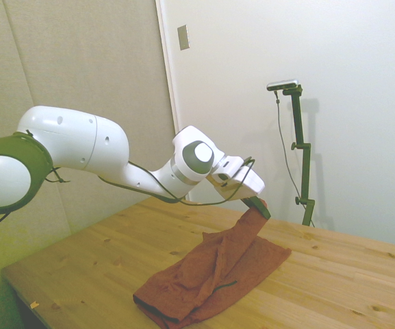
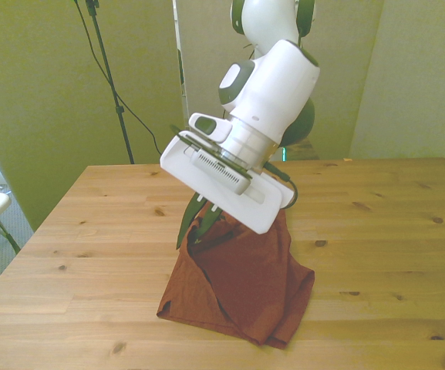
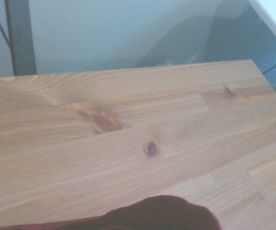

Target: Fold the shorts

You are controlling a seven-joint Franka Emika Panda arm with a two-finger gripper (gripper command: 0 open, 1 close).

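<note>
The gripper [image 1: 260, 204] hangs above the wooden worktop [image 1: 348, 274], tilted, with its dark fingers closed on a corner of the shorts [image 1: 214, 277]. From that pinched corner the rust-orange fabric is drawn up into a narrow peak, clear of the wood, while the rest of the garment lies wrinkled on the worktop below and trails toward the near edge in the side view. A darker band edges the low end of the cloth there, and a thin dark line runs along one fold.

In the front view the gripper [image 2: 204, 221] sits under the white wrist block, its fingers slanting down into the top of the shorts [image 2: 241, 285]. The cloth spreads from the peak into a rough triangle and rests on the worktop [image 2: 376, 231] near the middle of its near half, with one lower corner toward the front view's left and a bunched fold toward the front view's right.

The wrist view shows bare planks of worktop [image 3: 128, 143] with dark knots, and a blurred dark-red hump of the shorts [image 3: 161, 215] at the frame's edge
</note>
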